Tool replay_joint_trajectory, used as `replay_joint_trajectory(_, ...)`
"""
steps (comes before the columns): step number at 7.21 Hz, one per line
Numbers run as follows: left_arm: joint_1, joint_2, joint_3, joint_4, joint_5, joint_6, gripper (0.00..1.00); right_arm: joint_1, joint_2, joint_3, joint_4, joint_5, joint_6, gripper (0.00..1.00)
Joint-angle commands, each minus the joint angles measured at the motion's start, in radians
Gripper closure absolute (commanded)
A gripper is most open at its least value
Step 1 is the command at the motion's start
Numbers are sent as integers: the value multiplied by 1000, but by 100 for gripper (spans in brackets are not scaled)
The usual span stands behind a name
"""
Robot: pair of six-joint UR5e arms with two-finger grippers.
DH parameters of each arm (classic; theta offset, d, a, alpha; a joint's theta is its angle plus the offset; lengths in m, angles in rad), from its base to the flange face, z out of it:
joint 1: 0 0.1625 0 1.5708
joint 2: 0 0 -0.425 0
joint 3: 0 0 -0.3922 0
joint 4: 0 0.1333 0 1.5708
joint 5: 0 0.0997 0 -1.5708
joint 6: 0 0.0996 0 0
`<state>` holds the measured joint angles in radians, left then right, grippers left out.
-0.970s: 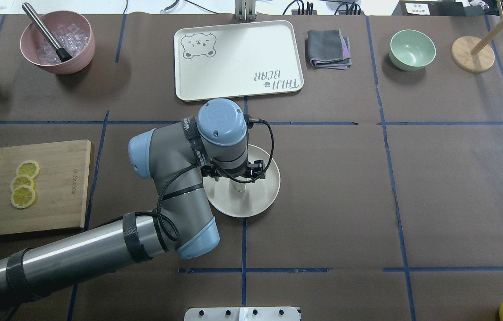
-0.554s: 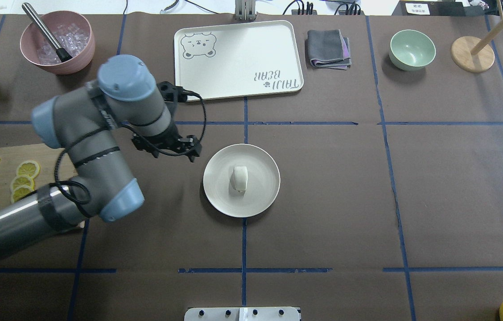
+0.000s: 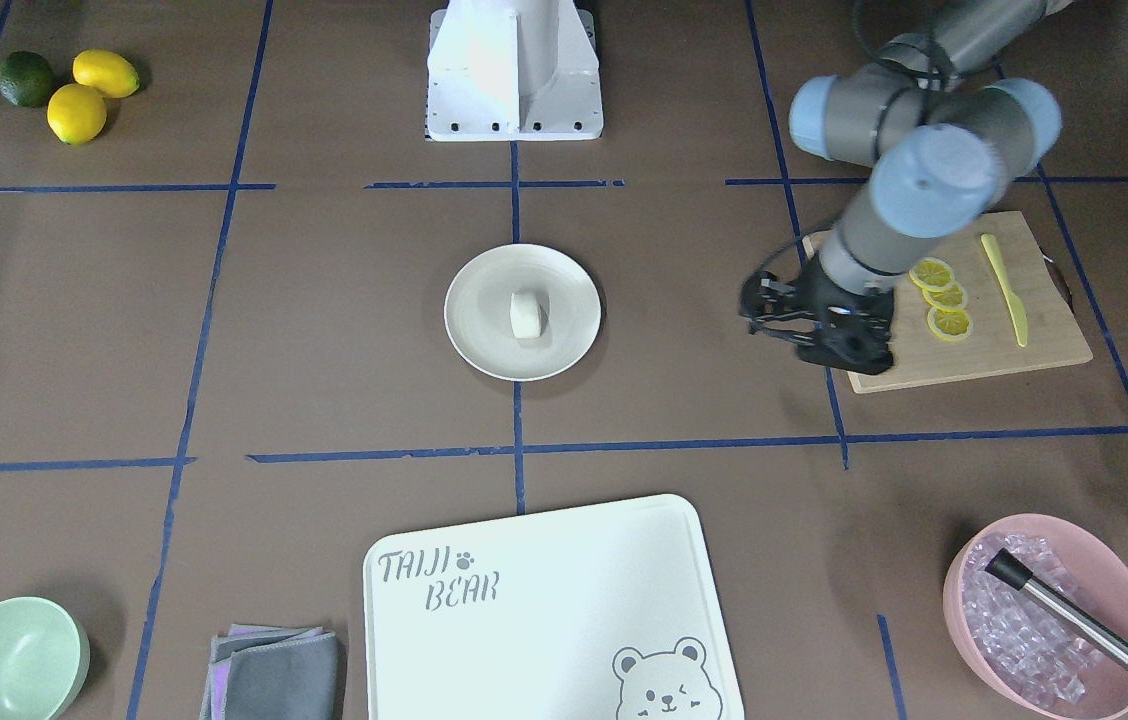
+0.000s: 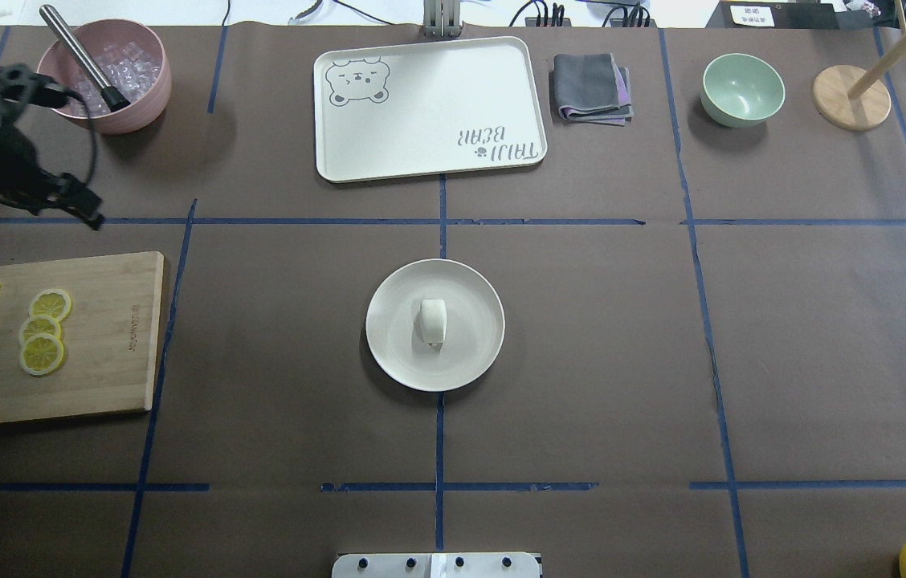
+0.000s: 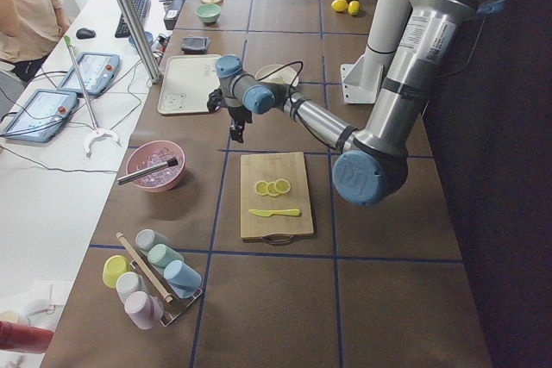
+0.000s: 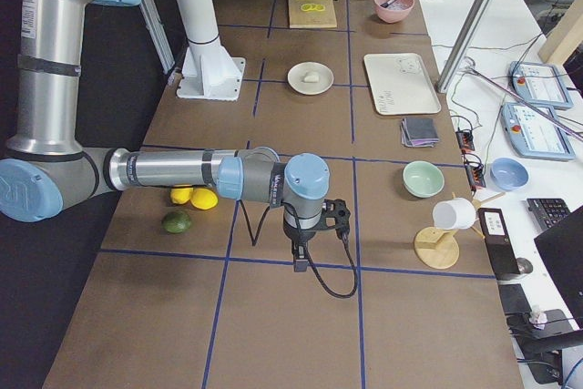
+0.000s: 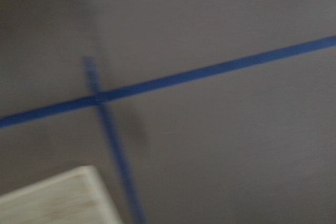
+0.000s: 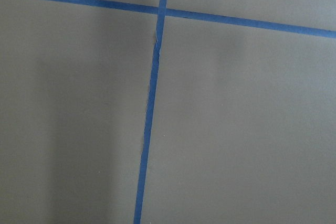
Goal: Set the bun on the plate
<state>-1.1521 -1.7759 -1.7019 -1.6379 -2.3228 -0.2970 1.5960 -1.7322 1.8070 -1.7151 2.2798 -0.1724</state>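
The small white bun lies near the middle of the round cream plate at the table's centre, also seen as bun on plate. Nothing touches it. My left gripper hangs well off to my left, by the corner of the wooden cutting board; its jaws look open and hold nothing. The left wrist view shows only blurred table paper, blue tape and a corner of the cutting board. My right gripper hovers low over bare table far on my right, and it is open.
A cutting board with lemon slices and a yellow knife lies at the left. Along the far edge stand a pink ice bowl, the bear tray, a folded cloth, a mint-green bowl and a wooden stand.
My left arm has drawn back from over the plate, swinging left toward the pink bowl. The bun stays lying alone on the plate.
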Motion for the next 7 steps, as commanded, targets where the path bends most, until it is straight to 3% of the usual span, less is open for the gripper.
replay_joint_trajectory(1,-240,161,10,3,-29,261,0,1,0,0,2,1,-1,0)
replay_joint_trajectory(3,-381,263,68,-16,-23,263,0,1,0,2,2,1,1,0)
replay_joint_trajectory(7,-387,268,103,-13,-27,257,0,1,3,3,0,1,2,0)
